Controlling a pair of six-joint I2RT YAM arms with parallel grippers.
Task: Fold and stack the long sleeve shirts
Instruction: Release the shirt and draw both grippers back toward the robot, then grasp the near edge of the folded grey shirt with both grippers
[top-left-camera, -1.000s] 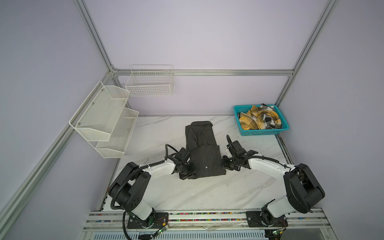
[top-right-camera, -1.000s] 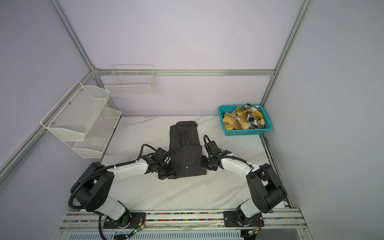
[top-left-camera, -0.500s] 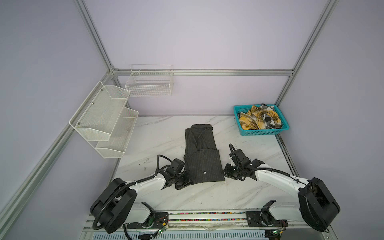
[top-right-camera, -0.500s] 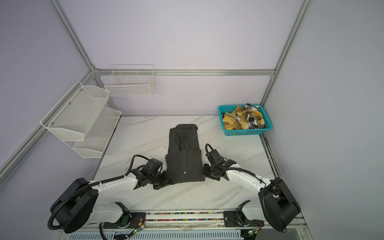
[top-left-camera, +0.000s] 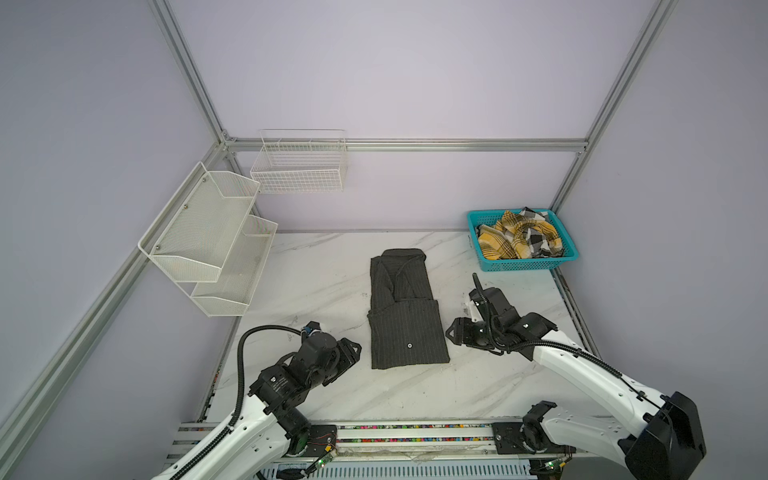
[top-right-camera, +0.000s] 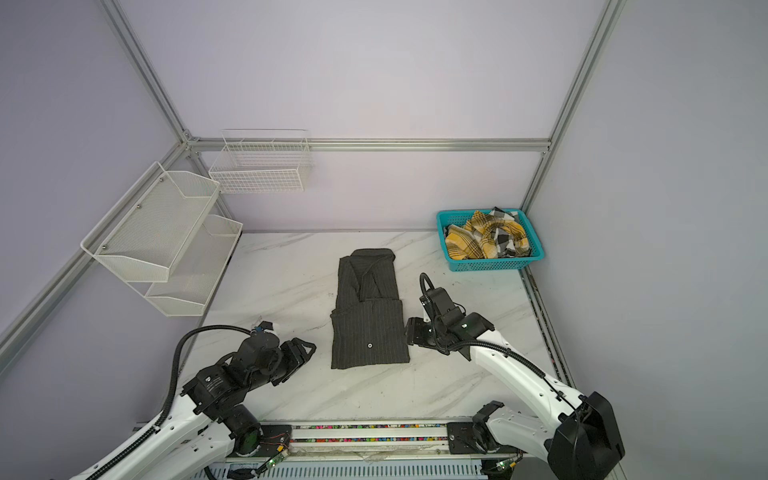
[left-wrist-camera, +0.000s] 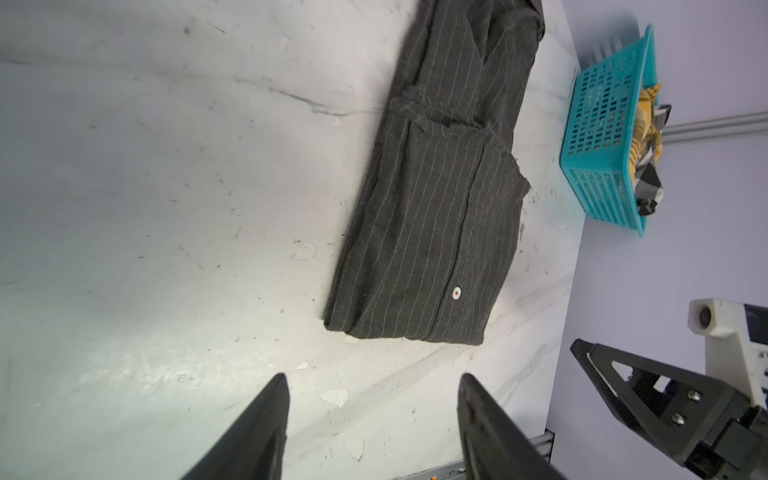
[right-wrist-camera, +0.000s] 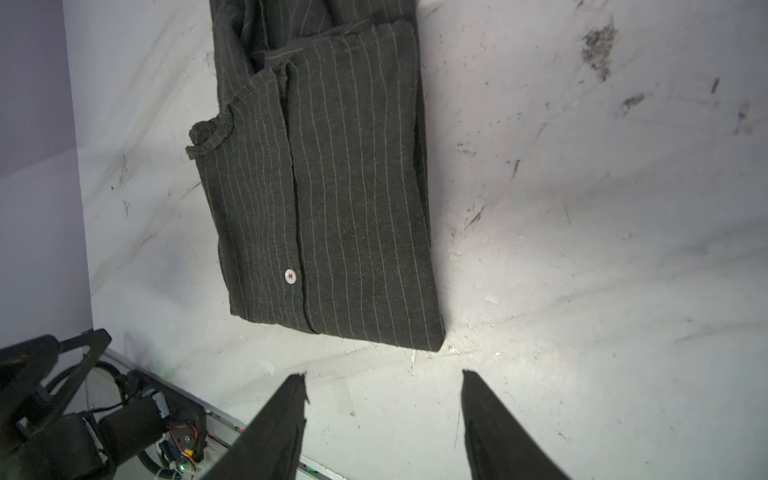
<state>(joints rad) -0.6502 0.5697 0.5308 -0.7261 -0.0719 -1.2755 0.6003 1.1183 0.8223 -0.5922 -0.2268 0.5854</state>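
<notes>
Left hand (top-left-camera: 352, 348): jaws parted, nothing between them, lower left of centre in both top views, pointing at the near left corner of the shirt and clear of it; in the left wrist view its two fingers (left-wrist-camera: 270, 415) frame bare marble. Right hand (top-left-camera: 452, 332): jaws likewise parted and empty, right of centre, just beside the shirt's right edge, not touching. Charcoal pinstriped shirt (top-left-camera: 407, 328): centre of frame, lying flat on the surface (top-left-camera: 316, 270), folded to a narrow strip, the near half doubled over into a wider panel; one pale button (right-wrist-camera: 290, 275) on top near the front edge. Plaid shirt (top-left-camera: 519, 239): yellow, black and white, crumpled in the teal basket (top-left-camera: 525, 264) at the upper right corner of the surface, well apart from both hands. White mesh shelf rack (top-left-camera: 208, 232) and wire basket (top-left-camera: 301, 170): on the walls, upper left
</notes>
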